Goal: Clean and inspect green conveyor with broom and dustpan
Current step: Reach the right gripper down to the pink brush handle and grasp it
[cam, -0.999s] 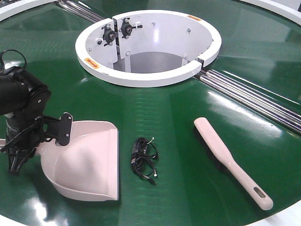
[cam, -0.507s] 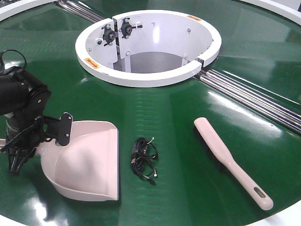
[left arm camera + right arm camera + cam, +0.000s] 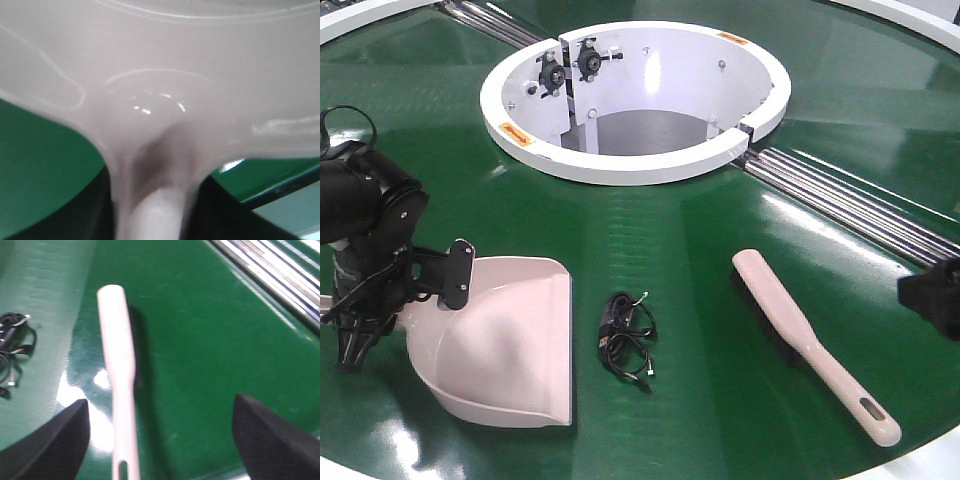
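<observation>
My left claw (image 3: 155,215) is closed on the handle of the dustpan (image 3: 505,350). In the left wrist view its dark fingers press against both sides of the pale handle, and the back wall of the scoop fills most of the picture. The dustpan lies on the near left of the glossy green conveyor counter (image 3: 680,250), with its flat front lip turned to the right. Just beside that lip lies a small tangle of black cable (image 3: 625,335), apart from it and between the dustpan and the broom (image 3: 800,335). The broom lies flat on the near right of the counter, set diagonally. Its rounded head points far and left, its slotted handle end comes close to the near edge, and its black bristles show along the lower side. My right claw (image 3: 161,400) is spread wide. In the right wrist view the broom's handle runs between the two black fingers (image 3: 50,440), nearer one than the other and touching neither. From the front, only a dark piece of this claw shows at the right edge, apart from the broom. On the far side are the white central ring (image 3: 630,165) and the silver rollers (image 3: 850,205), which run off to the right.
</observation>
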You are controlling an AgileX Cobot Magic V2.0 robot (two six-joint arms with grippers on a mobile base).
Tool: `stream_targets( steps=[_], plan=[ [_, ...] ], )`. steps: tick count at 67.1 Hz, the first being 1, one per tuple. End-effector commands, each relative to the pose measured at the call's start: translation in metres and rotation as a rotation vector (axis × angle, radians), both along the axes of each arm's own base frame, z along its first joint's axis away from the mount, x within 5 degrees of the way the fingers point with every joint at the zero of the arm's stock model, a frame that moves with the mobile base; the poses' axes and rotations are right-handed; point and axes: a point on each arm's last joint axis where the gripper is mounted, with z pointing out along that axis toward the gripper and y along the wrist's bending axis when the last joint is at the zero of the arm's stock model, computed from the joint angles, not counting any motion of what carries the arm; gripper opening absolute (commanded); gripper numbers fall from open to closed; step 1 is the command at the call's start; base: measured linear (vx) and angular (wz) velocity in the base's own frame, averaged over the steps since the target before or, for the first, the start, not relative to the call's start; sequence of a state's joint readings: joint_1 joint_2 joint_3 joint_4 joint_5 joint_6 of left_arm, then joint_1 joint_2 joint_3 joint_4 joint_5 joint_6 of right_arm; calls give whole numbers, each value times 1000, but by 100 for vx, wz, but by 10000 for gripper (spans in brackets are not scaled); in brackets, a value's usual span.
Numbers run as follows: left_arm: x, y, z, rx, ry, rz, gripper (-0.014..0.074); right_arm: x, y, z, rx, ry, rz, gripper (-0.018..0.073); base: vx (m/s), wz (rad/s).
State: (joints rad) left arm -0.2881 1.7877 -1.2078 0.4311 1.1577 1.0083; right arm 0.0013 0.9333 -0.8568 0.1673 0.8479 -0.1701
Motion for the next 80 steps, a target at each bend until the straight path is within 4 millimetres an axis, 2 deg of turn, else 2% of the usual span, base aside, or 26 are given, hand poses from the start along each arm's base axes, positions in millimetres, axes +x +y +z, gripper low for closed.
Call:
stream_targets(
  steps=[1, 10, 22, 36, 52, 80],
  plan=[
    [-1, 0, 22, -7, -77, 3, -6, 16, 0, 15, 15, -39, 3, 578, 0, 0],
    [-1, 0, 22, -7, -77, 3, -6, 34, 9, 6, -9, 58, 54, 571, 0, 0],
    [-1, 0, 22, -7, -77, 3, -6, 54, 41, -17, -80, 218, 160, 571, 0, 0],
    [-1, 0, 22, -7, -77, 3, -6, 70, 65, -46, -138, 375, 216, 571, 0, 0],
    [-1, 0, 22, -7, -77, 3, -6, 88, 69, -81, -165, 506, 213, 571, 0, 0],
    [-1, 0, 22, -7, -77, 3, -6, 105, 73, -119, -193, 616, 208, 571, 0, 0]
  ],
)
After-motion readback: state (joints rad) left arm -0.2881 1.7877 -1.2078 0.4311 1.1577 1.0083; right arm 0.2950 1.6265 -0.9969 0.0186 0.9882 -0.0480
